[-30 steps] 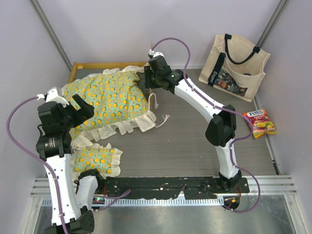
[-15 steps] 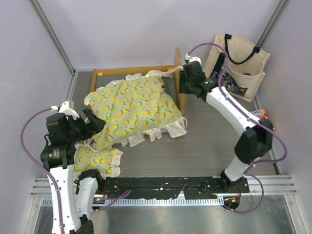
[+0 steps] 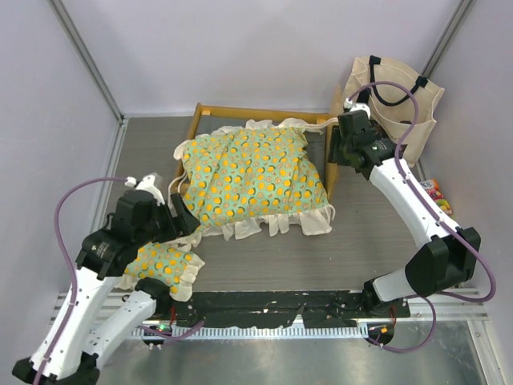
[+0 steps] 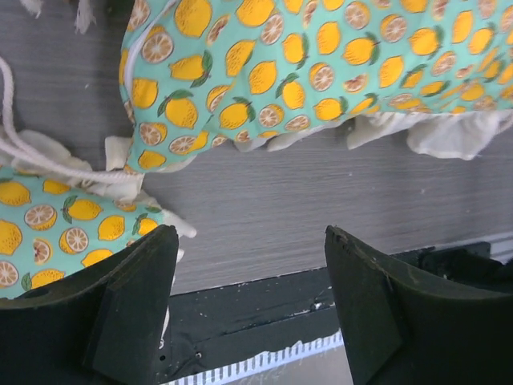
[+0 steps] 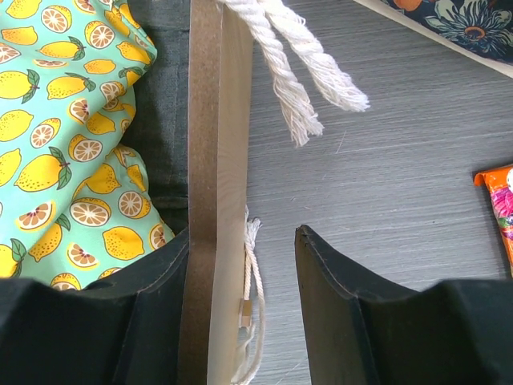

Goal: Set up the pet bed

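The pet bed's light-wood frame (image 3: 256, 112) lies at the back middle, with its headboard (image 3: 332, 178) on the right. The green lemon-print mattress cushion (image 3: 248, 172) lies rumpled on it and spills over the front edge. My right gripper (image 3: 337, 151) is open and straddles the headboard (image 5: 215, 160); one finger touches the board's inner side and the other stands apart from it. The cushion (image 5: 64, 120) and cream ties (image 5: 296, 72) show there. My left gripper (image 3: 181, 221) is open and empty above the table by the cushion's front left corner (image 4: 304, 72).
A small matching ruffled pillow (image 3: 164, 269) lies at the front left, also in the left wrist view (image 4: 48, 233). A cream tote bag (image 3: 393, 96) leans at the back right. A candy packet (image 3: 433, 192) lies by the right wall. A black rail (image 3: 272, 303) runs along the near edge.
The bed frame and cushion have slid to the right along with my right gripper. My left arm has moved right and lower, away from the cushion.
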Available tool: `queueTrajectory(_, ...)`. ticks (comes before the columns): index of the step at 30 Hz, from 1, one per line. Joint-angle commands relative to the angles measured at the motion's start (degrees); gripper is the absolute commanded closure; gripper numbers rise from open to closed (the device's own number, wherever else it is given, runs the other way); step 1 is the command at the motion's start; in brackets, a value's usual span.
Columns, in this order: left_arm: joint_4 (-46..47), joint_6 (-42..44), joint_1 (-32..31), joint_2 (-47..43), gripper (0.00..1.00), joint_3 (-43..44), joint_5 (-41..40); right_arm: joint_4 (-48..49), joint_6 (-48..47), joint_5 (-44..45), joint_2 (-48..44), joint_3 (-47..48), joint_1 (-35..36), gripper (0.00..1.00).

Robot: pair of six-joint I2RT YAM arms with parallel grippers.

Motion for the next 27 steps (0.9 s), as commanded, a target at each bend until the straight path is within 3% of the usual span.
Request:
queueTrajectory(1, -3.86, -11.96, -9.77, -0.81, 0.22, -2.98, -19.05, 1.73, -0.54, 5.34, -5.83, -0.82, -2.48, 0.99)
queueTrajectory(8, -8.79, -32.94, -23.81, -0.22, 0.22, -11.16, -27.86, 0.77, -3.62, 3.14, -7.24, -0.82, -3.80, 0.98)
queueTrajectory(13, -10.03, -40.01, -30.17, 6.12, 0.23, -13.44, -30.86, 0.68, -3.27, 0.77, -6.80, 0.05, -3.80, 0.98)
queueTrajectory(21, 4.64, -44.40, -30.35, 10.79, 0.22, -25.21, -26.81, 0.77, -2.92, -2.74, -7.85, 1.11, -3.80, 0.98)
queueTrajectory(27, 3.40, -43.46, -23.51, 1.22, 0.24, -29.61, -31.03, 1.03, -2.21, -5.03, -8.82, 0.32, -3.80, 0.97)
